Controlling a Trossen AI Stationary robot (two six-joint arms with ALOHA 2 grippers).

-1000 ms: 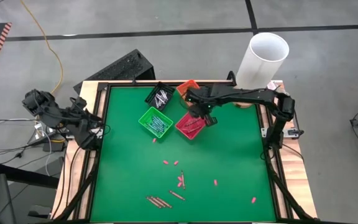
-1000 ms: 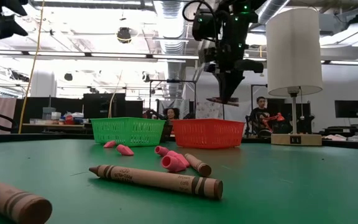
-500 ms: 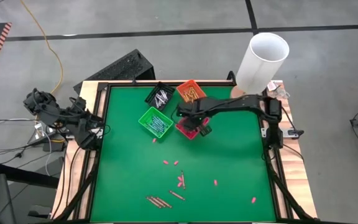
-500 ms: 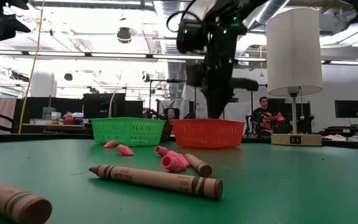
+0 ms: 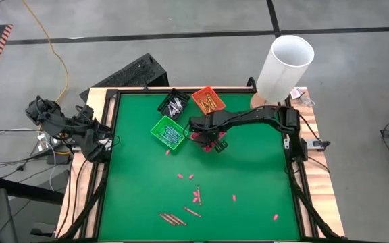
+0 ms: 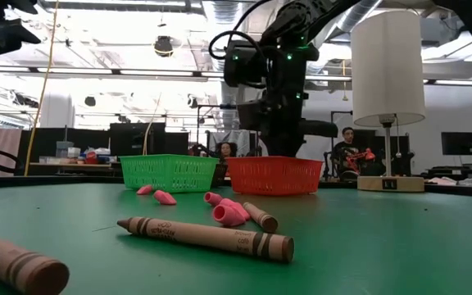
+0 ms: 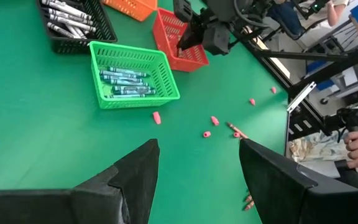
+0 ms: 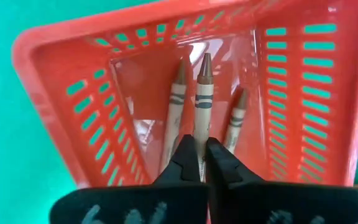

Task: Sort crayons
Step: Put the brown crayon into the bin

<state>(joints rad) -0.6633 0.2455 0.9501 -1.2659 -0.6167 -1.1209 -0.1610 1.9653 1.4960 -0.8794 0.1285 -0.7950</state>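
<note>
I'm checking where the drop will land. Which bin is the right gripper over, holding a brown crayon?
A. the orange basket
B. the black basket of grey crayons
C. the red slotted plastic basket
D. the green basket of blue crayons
C: the right gripper, shut on a brown paper-wrapped crayon, points into the red slotted plastic basket, where two more brown crayons lie.

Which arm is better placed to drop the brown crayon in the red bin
Right. Its gripper is shut on a brown crayon over the red bin; the left gripper waits, open, at the table's edge.
</note>
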